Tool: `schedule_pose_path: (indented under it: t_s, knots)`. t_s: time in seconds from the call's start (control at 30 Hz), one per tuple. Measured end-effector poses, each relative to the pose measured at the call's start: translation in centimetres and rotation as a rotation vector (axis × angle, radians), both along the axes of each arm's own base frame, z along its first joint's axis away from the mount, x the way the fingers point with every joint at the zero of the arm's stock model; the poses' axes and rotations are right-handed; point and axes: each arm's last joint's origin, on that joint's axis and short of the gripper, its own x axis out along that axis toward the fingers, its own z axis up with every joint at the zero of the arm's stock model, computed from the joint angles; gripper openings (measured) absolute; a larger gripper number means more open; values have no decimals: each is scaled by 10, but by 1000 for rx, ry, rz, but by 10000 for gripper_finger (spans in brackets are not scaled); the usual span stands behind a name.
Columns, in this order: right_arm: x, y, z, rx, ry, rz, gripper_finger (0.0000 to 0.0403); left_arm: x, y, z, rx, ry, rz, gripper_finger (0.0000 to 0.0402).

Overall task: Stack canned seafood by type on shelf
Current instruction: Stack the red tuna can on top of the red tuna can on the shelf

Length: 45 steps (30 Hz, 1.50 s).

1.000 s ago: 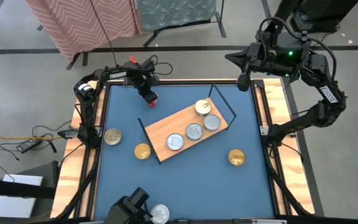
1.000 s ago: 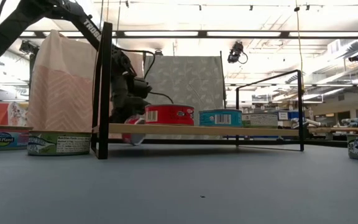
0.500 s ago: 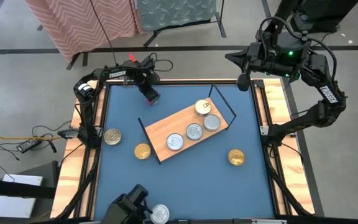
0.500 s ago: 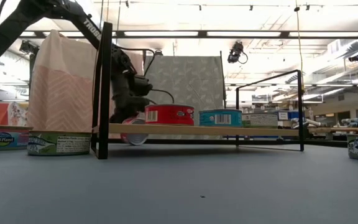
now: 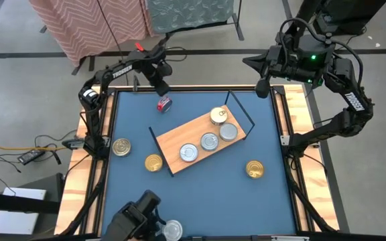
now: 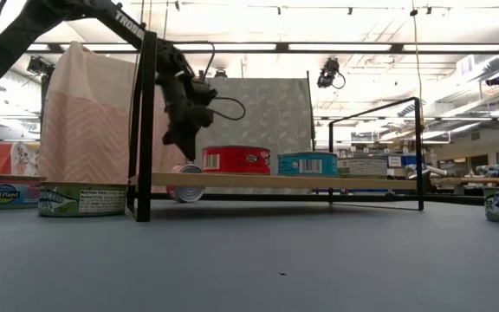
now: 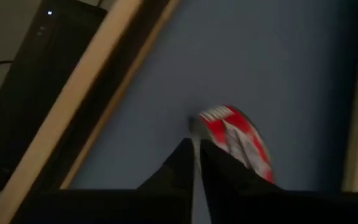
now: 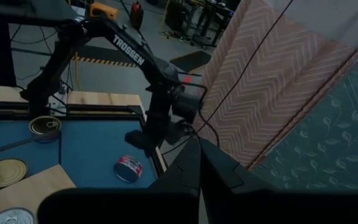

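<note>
A red-labelled tin (image 5: 164, 104) of the canned seafood lies on its side on the blue table, behind the shelf's left end; it also shows in the low view (image 6: 185, 185) and the right wrist view (image 8: 128, 168). My left gripper (image 5: 160, 86) hangs clear above it, pointing steeply down, with only a thin slit between its fingertips (image 7: 194, 168). The shelf (image 5: 179, 137), a light-wood board with black wire ends, carries several tins, gold and silver lidded. My right gripper (image 8: 199, 148) is shut and empty, raised over the far right corner (image 5: 261, 84).
Loose gold-lidded tins lie on the table at the left (image 5: 121, 146), beside the shelf's near left corner (image 5: 153, 163) and at the right (image 5: 254, 169). A silver tin (image 5: 172, 229) sits at the near edge. The table has a wooden rim (image 5: 86, 167).
My left gripper has risen straight off the red tin and drifted slightly toward the far edge. The tin has stayed where it was, lying on its side on the table behind the shelf.
</note>
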Motion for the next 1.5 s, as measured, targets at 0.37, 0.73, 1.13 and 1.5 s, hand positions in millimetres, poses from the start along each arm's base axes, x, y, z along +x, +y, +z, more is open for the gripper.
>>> schedule_pose_path:
  t_s: [0.37,0.73,1.13,1.5]
  knots:
    - [0,0,0,-16,10,6,12,6,-18,26,-164,-87,-17,208]
    - [-1,1,-5,0,62,29,12,2,-26,23,-187,50,3,285]
    - [-1,3,-8,40,84,74,12,16,-40,12,-127,144,-33,285]
    - [2,12,-8,43,83,129,12,14,-47,-27,-160,184,11,285]
